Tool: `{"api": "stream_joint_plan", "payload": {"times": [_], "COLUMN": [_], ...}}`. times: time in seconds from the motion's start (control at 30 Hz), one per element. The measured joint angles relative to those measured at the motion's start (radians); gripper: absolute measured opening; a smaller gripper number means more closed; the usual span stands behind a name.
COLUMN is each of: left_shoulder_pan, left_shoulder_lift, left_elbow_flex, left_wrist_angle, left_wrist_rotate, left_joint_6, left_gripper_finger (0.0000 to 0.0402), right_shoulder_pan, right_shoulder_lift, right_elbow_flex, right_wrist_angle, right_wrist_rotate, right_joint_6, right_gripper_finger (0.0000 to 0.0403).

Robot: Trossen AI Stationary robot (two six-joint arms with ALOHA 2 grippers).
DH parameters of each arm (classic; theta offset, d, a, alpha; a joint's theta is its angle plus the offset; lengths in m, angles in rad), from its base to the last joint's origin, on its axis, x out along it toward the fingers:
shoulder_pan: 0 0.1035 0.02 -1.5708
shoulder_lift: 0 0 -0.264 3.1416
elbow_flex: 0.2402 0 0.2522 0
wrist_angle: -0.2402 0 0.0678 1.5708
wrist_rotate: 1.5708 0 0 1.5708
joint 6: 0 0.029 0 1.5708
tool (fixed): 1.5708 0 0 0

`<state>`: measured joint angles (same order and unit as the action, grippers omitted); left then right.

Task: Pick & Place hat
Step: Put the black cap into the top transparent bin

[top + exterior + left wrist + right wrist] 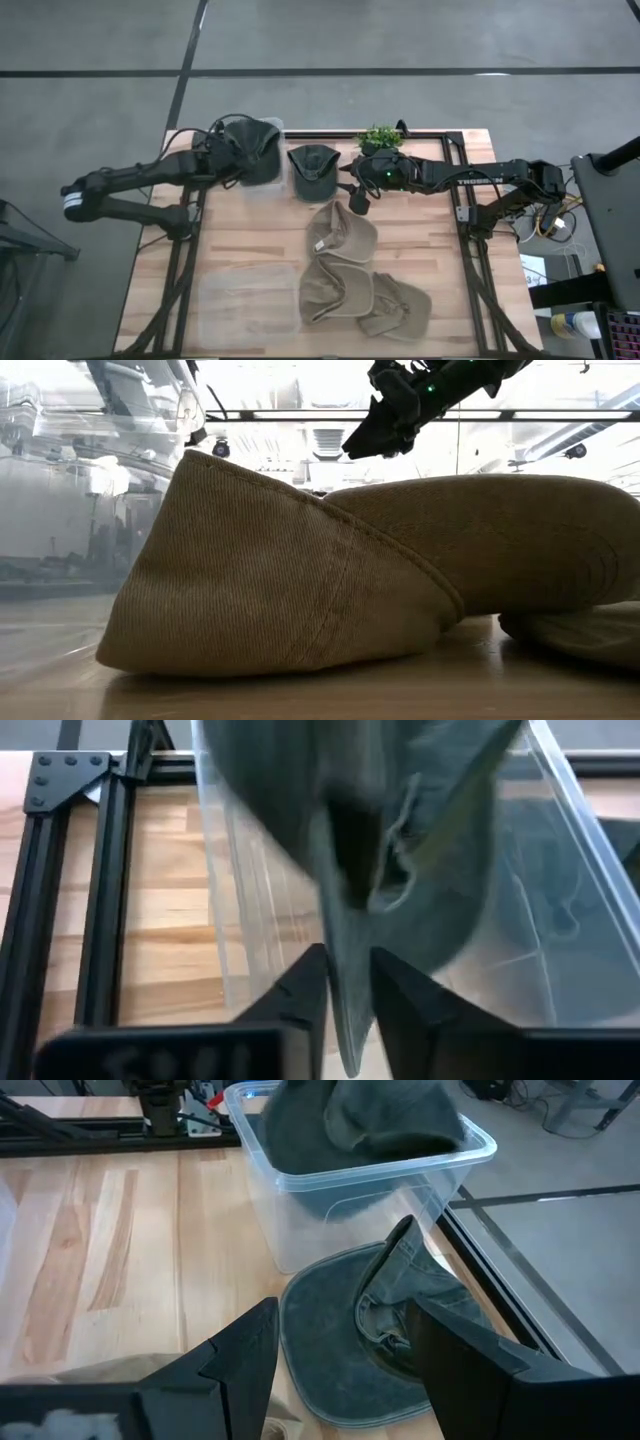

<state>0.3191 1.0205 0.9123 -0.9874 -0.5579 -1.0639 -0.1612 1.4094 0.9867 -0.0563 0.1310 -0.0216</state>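
Two dark hats concern me at the far end of the table (250, 250). My left gripper (347, 985) is clenched on a grey hat (252, 150), holding it in the clear bin (262, 190) at the far left; in the left wrist view the cloth hangs between the fingers (300, 990) with the bin's clear wall just beside it. My right gripper (340, 1345) hangs released over a second grey hat (365, 1335), which lies flat on the wood just beside the bin, its crown crumpled upward between my spread fingers.

Nearer me on the table lie three tan hats (345, 280), overlapping one another; one of them fills the low view and blocks nearly everything behind it, so I see only the right arm above it there. A second clear bin stands at the near left. A small green plant (379, 136) stands at the far edge, just behind the right gripper's wrist.
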Motion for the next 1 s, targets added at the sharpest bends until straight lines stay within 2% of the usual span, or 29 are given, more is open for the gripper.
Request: {"api": "stream_joint_plan", "payload": {"times": [0.17, 0.3, 0.63, 1.0], "left_shoulder_pan": [0.0, 0.0, -0.011, -0.052], "left_shoulder_lift": [0.016, 0.014, -0.007, -0.011], "left_elbow_flex": [0.017, 0.05, 0.122, 0.119], "left_wrist_angle": [0.0, -0.001, 0.041, 0.234], "left_wrist_rotate": [0.026, 0.026, 0.026, 0.021], "left_joint_6": [0.016, 0.045, 0.222, 0.422], "left_gripper_finger": [0.0161, 0.0192, 0.0199, 0.02], "right_shoulder_pan": [0.0, 0.0, -0.001, -0.001], "right_shoulder_lift": [0.0, 0.0, 0.0, 0.001], "right_elbow_flex": [-0.001, -0.001, -0.002, -0.038], "right_wrist_angle": [0.0, -0.021, -0.149, -0.217], "right_wrist_rotate": [0.0, 0.0, 0.001, 0.0], "right_joint_6": [0.001, 0.0, 0.062, 0.26], "right_gripper_finger": [0.0215, 0.0215, 0.0214, 0.0215]}}
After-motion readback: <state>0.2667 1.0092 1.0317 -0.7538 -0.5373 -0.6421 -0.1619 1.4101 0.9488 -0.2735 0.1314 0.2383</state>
